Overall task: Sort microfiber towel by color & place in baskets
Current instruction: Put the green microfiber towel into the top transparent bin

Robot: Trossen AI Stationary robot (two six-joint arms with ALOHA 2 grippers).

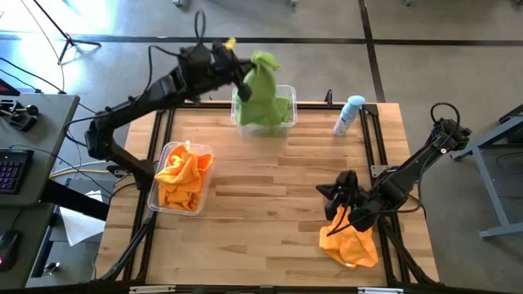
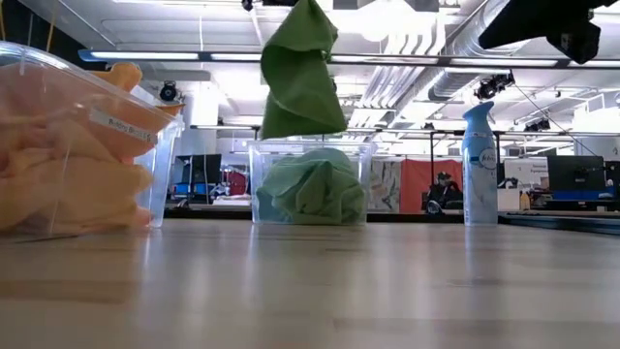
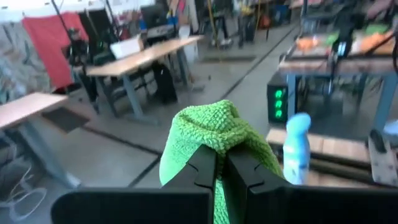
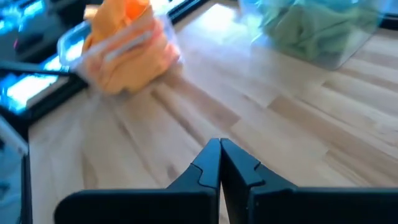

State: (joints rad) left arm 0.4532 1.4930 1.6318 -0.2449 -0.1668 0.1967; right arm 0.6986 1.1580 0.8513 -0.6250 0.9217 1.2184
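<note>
Where the pale wood-plank table (image 1: 270, 196) meets its near edge on the right side, a crumpled orange-yellow cloth (image 1: 350, 245) lies loose, soft and deeply folded. The right claw (image 1: 337, 194) hangs well above the table, beyond the cloth's far side; its wrist view shows the two dark fingers (image 4: 208, 163) pressed flat together with nothing between them.

By the left edge sits a clear, round-cornered plastic basket (image 1: 161, 161), thin-walled and glossy, heaped with rumpled orange-yellow cloths (image 1: 183, 176) that rise past its rim. A broad stretch of bare planks lies open between this basket, the loose cloth and the far side.

At the far edge, near the middle, a second clear basket (image 1: 288, 96) holds bunched lime green cloths (image 2: 310, 189). Directly over it the left claw (image 1: 243, 75) is clenched on a lime green towel (image 1: 263, 82), whose nubby looped weave shows around the fingers (image 3: 237, 167); it drapes down in a cone, its lower end at the basket's rim in the low view.

Toward the far right corner a slim pale spray bottle (image 1: 349, 114) with a blue cap stands apart from the basket. Black rails (image 1: 372, 147) run along the table's left and right sides.
</note>
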